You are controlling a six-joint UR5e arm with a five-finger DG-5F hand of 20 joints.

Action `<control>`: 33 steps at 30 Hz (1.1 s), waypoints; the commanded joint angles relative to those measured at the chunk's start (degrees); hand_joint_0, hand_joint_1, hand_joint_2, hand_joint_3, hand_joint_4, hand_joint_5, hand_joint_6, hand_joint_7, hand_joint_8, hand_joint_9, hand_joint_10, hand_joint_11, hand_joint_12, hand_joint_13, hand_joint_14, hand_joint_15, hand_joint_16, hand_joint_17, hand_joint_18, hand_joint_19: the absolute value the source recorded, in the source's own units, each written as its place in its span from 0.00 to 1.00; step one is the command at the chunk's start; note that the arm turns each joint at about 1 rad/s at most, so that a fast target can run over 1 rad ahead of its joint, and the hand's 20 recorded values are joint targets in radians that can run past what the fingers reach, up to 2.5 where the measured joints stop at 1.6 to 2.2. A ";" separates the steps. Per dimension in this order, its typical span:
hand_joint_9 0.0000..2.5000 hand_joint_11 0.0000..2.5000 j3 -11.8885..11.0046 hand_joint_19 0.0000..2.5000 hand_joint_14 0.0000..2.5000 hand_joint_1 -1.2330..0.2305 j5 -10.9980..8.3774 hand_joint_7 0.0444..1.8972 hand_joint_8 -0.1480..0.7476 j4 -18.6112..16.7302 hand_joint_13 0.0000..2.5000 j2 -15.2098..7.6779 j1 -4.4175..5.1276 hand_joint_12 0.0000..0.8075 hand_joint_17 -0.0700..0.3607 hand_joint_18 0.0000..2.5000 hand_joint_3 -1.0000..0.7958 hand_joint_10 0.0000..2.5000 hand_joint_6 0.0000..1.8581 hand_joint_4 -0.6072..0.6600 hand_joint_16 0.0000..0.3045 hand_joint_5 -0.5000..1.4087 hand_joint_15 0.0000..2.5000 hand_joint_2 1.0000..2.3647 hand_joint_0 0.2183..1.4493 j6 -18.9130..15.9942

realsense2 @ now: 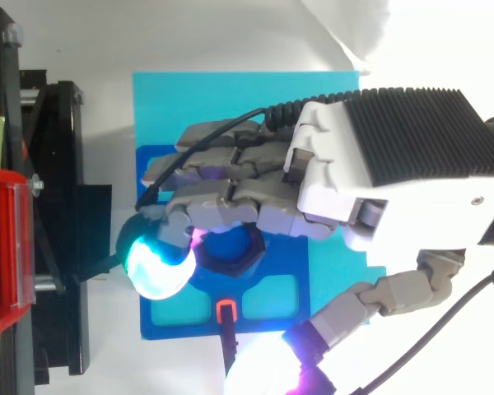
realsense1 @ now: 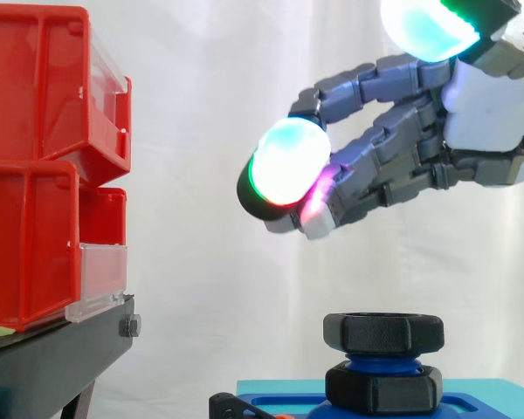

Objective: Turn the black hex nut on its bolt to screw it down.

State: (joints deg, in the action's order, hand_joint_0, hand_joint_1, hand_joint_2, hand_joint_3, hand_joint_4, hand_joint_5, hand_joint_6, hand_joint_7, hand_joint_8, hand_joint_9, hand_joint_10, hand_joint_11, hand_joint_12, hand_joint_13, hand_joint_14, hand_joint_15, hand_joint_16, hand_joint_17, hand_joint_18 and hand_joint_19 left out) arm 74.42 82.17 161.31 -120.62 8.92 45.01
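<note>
The black six-sided metal nut [realsense1: 382, 332] sits flat at the top of a blue bolt [realsense1: 380, 359]. The bolt stands straight up, and the nut's hole faces up. A second black six-sided nut [realsense1: 382, 388] sits lower on the same bolt. The bolt stands in a blue plastic tray [realsense2: 181, 329] on a light blue block [realsense2: 230, 99].

The robot's grey and white hand [realsense1: 480, 122] comes in from the right and hangs above the top nut without touching it. Its fingers are loosely bent, the thumb is spread wide, and it holds nothing.

Two red plastic bins [realsense1: 35, 87] are stacked on a black stand [realsense1: 52, 358] at the left. I cannot tell what is in them.
</note>
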 commanded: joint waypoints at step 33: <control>0.23 0.13 -1.12 0.00 0.00 0.54 7.65 0.49 0.55 0.76 0.12 -3.65 -1.54 0.42 0.39 0.08 0.28 0.00 0.27 0.71 0.15 0.19 0.00 0.00 0.21 16.25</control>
State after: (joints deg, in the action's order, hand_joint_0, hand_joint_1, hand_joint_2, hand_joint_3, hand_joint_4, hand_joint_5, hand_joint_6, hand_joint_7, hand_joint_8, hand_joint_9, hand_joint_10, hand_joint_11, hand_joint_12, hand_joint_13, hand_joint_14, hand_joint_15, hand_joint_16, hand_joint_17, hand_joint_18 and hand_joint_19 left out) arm 73.28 89.61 162.12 -124.29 7.41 61.09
